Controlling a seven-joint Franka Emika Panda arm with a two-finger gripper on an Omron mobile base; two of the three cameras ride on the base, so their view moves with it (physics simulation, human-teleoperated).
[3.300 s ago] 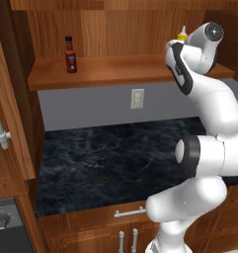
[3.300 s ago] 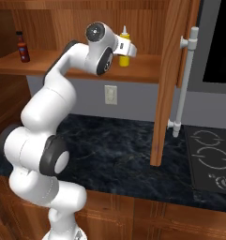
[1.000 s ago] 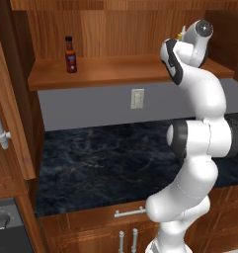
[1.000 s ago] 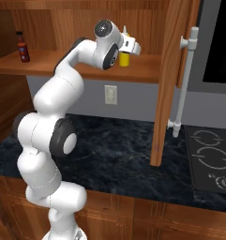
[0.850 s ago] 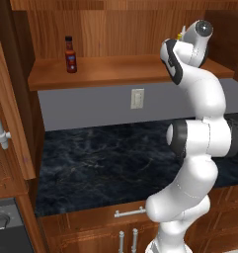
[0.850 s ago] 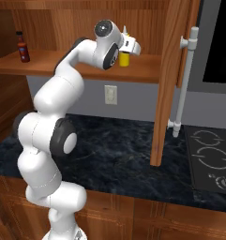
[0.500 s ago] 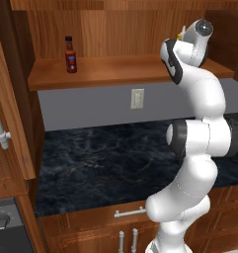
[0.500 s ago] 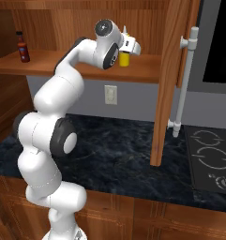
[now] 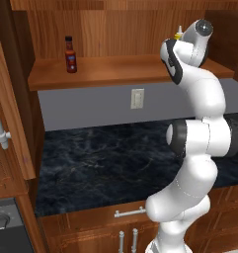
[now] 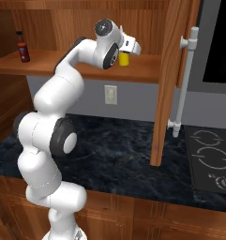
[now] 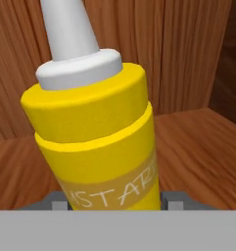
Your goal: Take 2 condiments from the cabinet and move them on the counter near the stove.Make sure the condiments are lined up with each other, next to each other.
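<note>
step: grasp | yellow plastic squeeze bottle [image 11: 92, 142] tilted on reddish-brown wood cabinet shelf [image 9: 125, 69], right end | pincer [image 10: 128, 47] straddling bottle, grip unconfirmed | advice: clamp firmly, lift straight up

Over the past few seconds the white arm has straightened and reached deeper onto the cabinet shelf [image 10: 147, 65], carrying the hand [image 10: 127, 48] from a spot in front of the yellow squeeze bottle [image 11: 97, 142] right up to it. A moment ago the arm's upper links were bent lower and farther back; now the elbow stands upright above the counter [image 9: 115, 158] and the wrist sits level with the bottle's nozzle. In the final second the arm barely shifted, while the fingers, wide apart before, drew in against the bottle's lower sides. The bottle stands tilted on the shelf between them.
</note>
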